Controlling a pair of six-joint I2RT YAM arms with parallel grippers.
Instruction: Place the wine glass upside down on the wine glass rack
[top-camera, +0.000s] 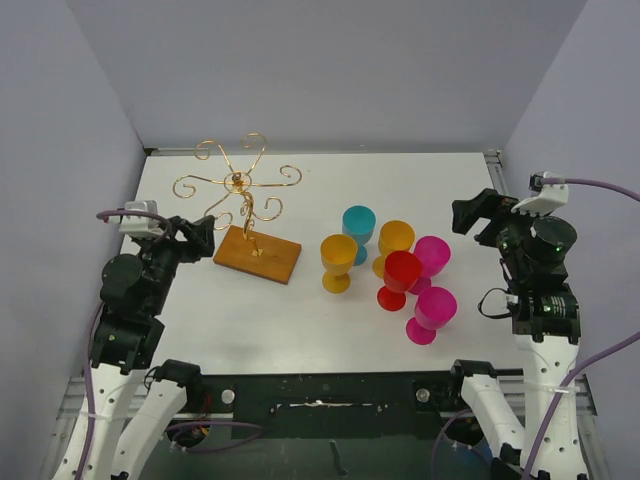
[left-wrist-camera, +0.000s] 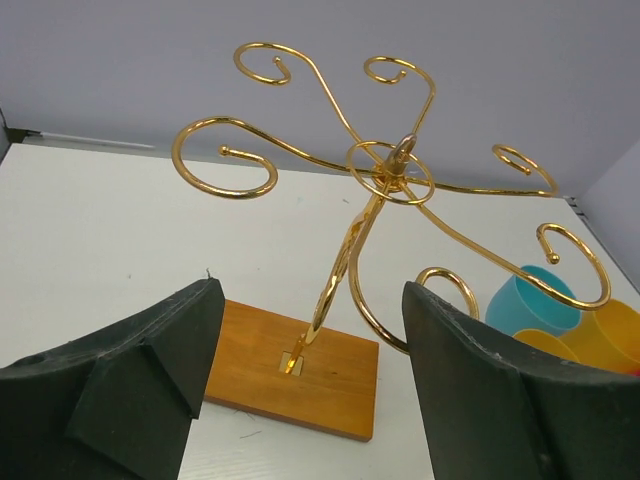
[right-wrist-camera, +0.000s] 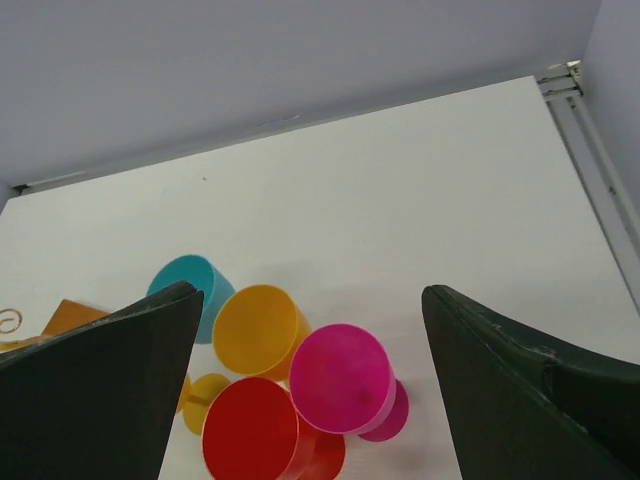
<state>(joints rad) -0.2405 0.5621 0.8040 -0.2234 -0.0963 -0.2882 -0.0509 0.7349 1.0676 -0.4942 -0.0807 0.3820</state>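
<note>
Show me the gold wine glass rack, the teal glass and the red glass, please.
wine glass rack (top-camera: 275, 260), overhead view, on its wooden base.
teal wine glass (top-camera: 358, 226), overhead view, on its bowl.
red wine glass (top-camera: 402, 270), overhead view, on its bowl.

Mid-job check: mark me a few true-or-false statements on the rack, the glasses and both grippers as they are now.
The rack has no glass on it. True.
The left gripper holds a glass. False: it is open and empty.
The red glass lies on its side. False: it stands upright.
The right gripper is open. True.
Only one glass is pink. False: there are two pink glasses.
</note>
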